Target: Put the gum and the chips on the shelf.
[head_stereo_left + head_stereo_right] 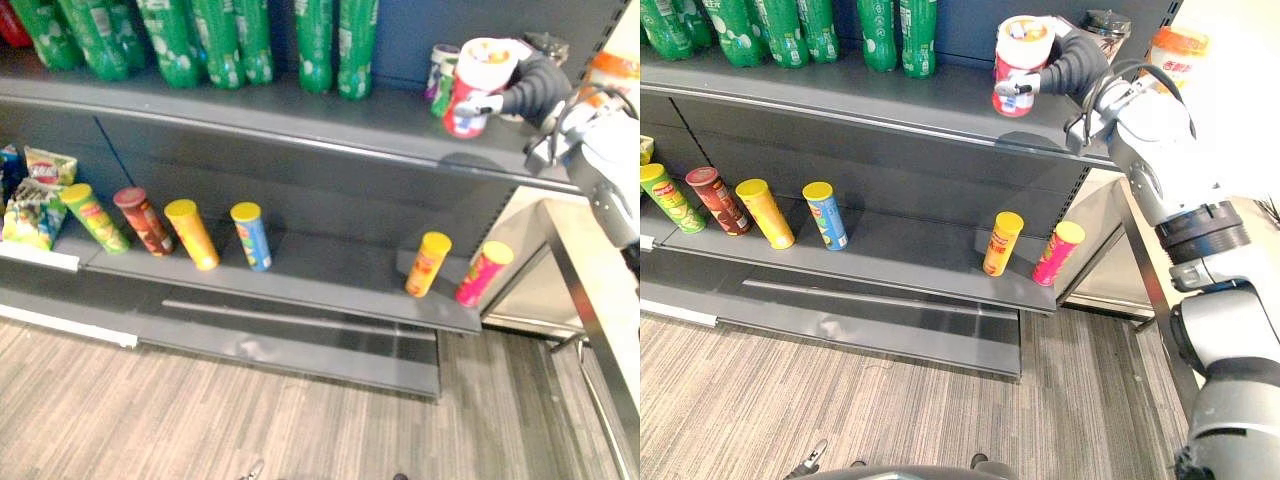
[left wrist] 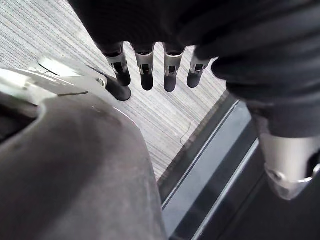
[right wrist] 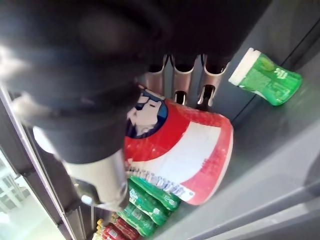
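A dark grey shelf unit (image 1: 300, 112) is seen standing on a grey striped floor (image 1: 200, 420). A row of green bottles (image 1: 220, 40) is noted along the upper shelf, from its left end to past the middle.

On the lower shelf (image 1: 330, 268), six chip cans are recorded standing upright. A green can (image 1: 95, 217), a dark red can (image 1: 143, 221), a yellow can (image 1: 192, 233) and a blue can (image 1: 251, 236) are grouped at the left. An orange can (image 1: 429, 263) and a pink can (image 1: 484, 272) are set well apart at the right end. Snack bags (image 1: 38, 200) are seen at the far left.

The chips (image 1: 475, 90), a red and white cup, are grasped by the right hand (image 1: 1070, 62) at the right end of the upper shelf. The fingers (image 3: 185, 80) are curled round its side. The cup is held tilted, and contact with the shelf cannot be told.

The gum (image 3: 265, 75), a green container with a white cap, is seen on the upper shelf just beside the cup.

The left hand (image 2: 146, 67) is observed above the floor, fingers straight and nothing held.
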`<state>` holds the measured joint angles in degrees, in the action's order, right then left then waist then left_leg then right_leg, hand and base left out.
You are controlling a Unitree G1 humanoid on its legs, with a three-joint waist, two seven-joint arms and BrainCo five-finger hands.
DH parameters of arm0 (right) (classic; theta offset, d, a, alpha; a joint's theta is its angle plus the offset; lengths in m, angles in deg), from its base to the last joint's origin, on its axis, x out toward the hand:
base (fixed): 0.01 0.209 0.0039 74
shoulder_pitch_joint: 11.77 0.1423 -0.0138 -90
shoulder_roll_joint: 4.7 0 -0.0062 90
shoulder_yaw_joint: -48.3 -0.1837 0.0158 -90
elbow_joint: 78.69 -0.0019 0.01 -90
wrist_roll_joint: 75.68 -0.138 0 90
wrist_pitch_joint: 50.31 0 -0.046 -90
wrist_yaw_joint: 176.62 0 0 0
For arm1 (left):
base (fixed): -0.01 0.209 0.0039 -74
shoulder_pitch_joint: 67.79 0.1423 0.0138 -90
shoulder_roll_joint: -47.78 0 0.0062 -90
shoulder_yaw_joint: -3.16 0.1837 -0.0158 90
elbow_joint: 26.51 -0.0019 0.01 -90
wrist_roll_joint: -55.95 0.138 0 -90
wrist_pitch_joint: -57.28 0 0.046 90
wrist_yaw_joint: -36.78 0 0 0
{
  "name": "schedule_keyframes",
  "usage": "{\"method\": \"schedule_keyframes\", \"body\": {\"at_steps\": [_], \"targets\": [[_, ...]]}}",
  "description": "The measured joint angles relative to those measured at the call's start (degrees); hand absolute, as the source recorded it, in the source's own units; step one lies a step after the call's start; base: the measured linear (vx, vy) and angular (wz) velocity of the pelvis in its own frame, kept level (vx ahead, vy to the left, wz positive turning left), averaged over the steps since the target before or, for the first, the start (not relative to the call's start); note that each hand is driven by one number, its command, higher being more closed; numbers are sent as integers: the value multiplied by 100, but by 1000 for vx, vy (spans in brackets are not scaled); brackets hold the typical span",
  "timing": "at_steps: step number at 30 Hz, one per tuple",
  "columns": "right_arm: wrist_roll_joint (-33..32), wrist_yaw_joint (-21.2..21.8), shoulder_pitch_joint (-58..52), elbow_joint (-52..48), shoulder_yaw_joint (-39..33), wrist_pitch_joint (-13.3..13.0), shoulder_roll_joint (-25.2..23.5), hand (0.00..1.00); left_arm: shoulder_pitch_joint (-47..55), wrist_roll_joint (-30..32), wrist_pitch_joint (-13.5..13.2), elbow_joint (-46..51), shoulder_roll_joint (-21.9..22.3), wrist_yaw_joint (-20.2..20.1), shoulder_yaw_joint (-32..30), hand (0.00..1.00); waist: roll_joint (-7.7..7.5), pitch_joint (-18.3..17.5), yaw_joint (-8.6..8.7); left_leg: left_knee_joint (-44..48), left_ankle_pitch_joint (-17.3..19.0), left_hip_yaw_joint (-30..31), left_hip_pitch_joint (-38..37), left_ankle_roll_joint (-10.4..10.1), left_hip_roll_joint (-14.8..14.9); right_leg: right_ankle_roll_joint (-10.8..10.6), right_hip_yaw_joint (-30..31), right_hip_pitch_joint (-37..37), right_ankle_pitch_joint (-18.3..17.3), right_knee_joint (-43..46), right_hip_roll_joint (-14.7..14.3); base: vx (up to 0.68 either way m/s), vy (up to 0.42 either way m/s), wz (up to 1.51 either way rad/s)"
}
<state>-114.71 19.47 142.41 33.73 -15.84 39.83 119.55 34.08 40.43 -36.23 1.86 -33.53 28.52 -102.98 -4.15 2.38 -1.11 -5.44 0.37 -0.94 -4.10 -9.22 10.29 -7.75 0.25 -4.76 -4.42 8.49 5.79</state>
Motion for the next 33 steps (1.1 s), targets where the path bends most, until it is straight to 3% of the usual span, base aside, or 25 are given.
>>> {"method": "schedule_keyframes", "body": {"at_steps": [11, 18, 22, 28, 33], "targets": [[-5, -68, 115, 622, -6, 97, -347, 100, -148, 0, 2, 5, 31, 0, 68, 0, 107, 70, -68, 0, 1, 2, 20, -11, 53, 10, -3, -1, 16, -43, -58, 1, 0, 0], [413, -99, 366, 2084, -84, 311, -835, 100, -148, -228, -3, 6, 51, -11, 125, 0, 171, 134, -133, 2, -16, 152, 126, -29, 61, 10, -150, 2, 16, -70, -47, 11, 1, 10], [924, -319, 901, 2980, -620, 340, -1145, 100, -173, -240, -8, 9, 59, 7, 124, 0, 284, 282, -236, 2, -27, 256, 192, -42, 85, 10, -247, 12, 16, -94, -56, 19, -1, 13], [1499, -464, 1336, 3522, -1263, 337, -1510, 100, -354, -241, -6, 19, 59, 22, 127, 0, 270, 529, -260, 65, -18, 346, 213, -60, 92, 10, -324, 105, 16, -137, -55, 8, 1, 6], [1676, -500, 1385, 3729, -1484, 329, -1584, 100, -453, -240, -6, 30, 57, 32, 298, 0, 276, 535, -255, 115, -18, 476, 270, -60, 92, 9, -423, 150, 14, -138, -47, -5, 1, 11]]}}
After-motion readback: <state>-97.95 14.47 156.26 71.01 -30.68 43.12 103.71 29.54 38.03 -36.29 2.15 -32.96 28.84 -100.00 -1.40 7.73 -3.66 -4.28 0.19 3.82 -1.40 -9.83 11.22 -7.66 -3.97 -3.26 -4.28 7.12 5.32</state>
